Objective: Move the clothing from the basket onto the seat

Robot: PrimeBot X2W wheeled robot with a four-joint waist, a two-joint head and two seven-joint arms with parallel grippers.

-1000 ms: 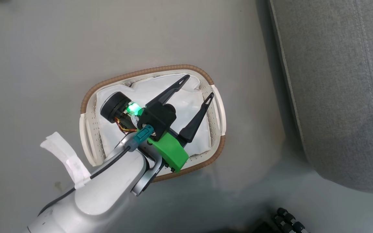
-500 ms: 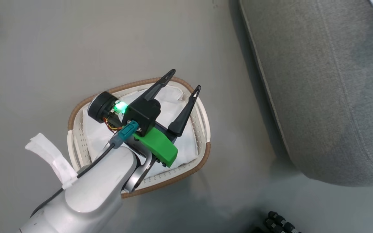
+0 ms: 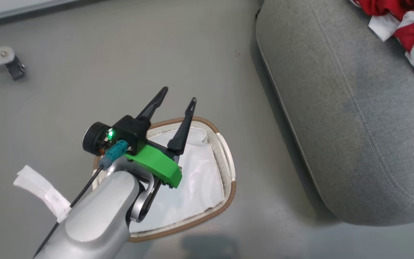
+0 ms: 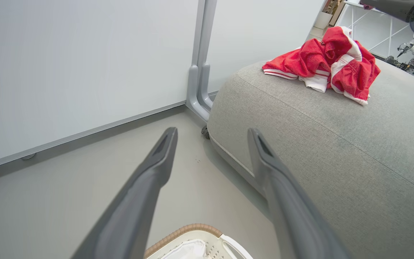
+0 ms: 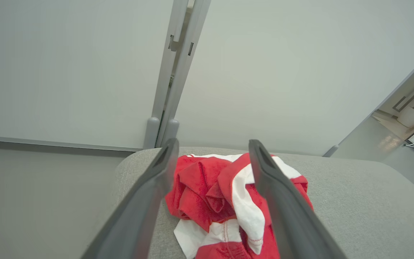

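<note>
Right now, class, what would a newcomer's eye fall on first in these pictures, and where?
The bright red-and-white clothing, heaped on top of the grey seat, stands out most against the pale room. Next comes the left gripper with its green housing, open above the white-lined basket on the floor beside the seat.

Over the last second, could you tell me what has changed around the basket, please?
The left gripper shifted from over the liner to beyond the basket's brown rim. The head camera swung toward the seat, bringing the clothing into view. The left fingers stayed open.
</note>
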